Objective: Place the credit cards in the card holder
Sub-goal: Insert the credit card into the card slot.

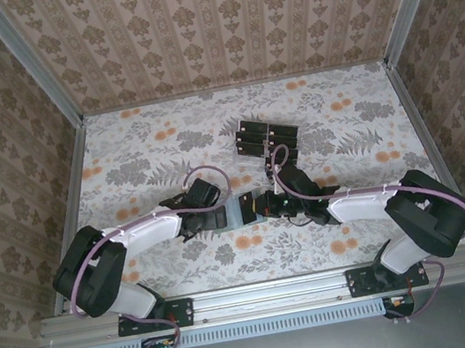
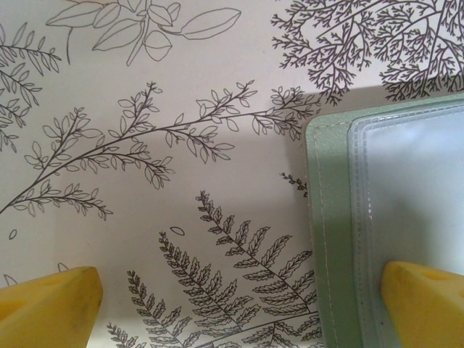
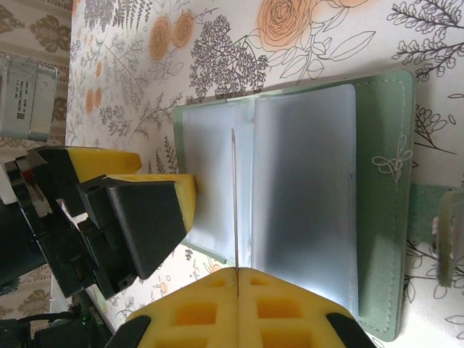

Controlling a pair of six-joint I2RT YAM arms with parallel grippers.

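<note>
Watching the right gripper [image 3: 238,284], I worry most about the slot. Its pads are pressed tight together on a thin dark sheet seen edge-on, which I take for a credit card [image 3: 234,196]. If that edge meets the clear sleeve off-line, it could buckle the plastic or twist out of the pinch. The card holder [image 3: 380,181] lies open near the middle of the table [image 1: 140,154], with the other credit cards [image 1: 255,139] at its 1 o'clock. The right arm reaches in low from 3 o'clock, and the left gripper [image 2: 235,312] from 9 o'clock, spread wide and gripping nothing. One fingertip [image 2: 424,301] sits over the holder's sleeve; too light a press there may let the holder skate.
</note>
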